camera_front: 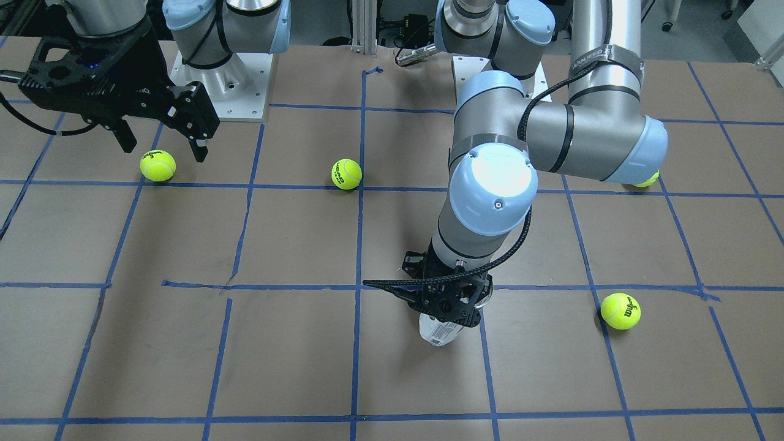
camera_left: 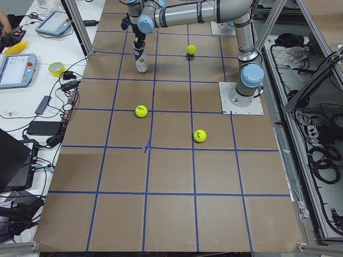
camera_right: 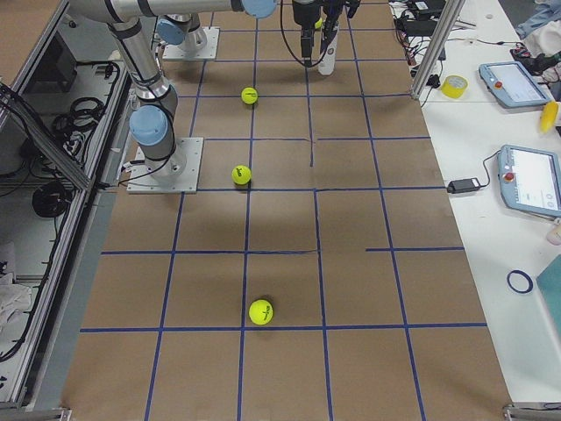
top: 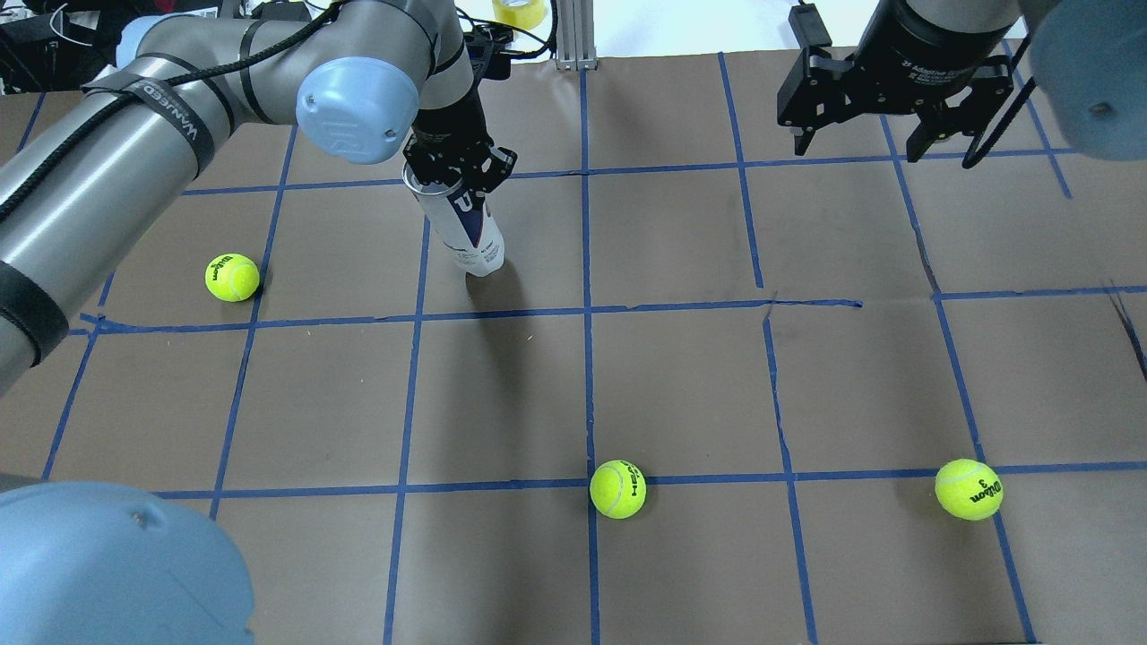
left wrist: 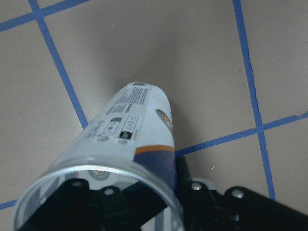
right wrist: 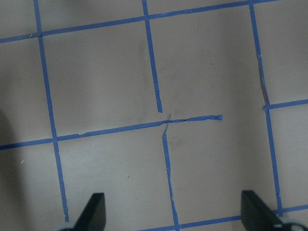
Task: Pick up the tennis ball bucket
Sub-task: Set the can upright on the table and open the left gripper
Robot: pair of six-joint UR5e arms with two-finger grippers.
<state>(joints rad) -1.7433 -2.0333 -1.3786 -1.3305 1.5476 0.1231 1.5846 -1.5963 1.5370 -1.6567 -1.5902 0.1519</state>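
Furthest left, a yellow-green felt tennis ball [top: 232, 277] lies well apart from the slim clear plastic tennis ball bucket [top: 466, 228] with its white-and-navy label. It should play no part.

The left gripper [top: 457, 170] is closed on the bucket's open top rim. In the wrist view one finger seems to sit inside the mouth and the other outside, so only the thin wall is pinched. The bucket hangs mouth-up below it, looking slightly tilted. Its base is at or barely above the brown-paper desk [top: 681, 376] with its blue tape grid, and I cannot tell whether it touches.

That hold is the main risk. A pinch on one edge leaves the bucket's weight to one side of the fingers, so it could pivot or slip out as the arm rises. The clear wall may also flex and loosen the hold. If the base is resting on the paper, any sideways drift could drag it and lever it free, and a quick lift could set it swinging.

Right of the bucket and nearer the robot, two more tennis balls [top: 617, 488] [top: 968, 489] matter only if it drops and rolls.

Far right of the bucket, the right gripper [top: 858, 148] hangs above the desk, spread wide and empty, and poses no threat there.
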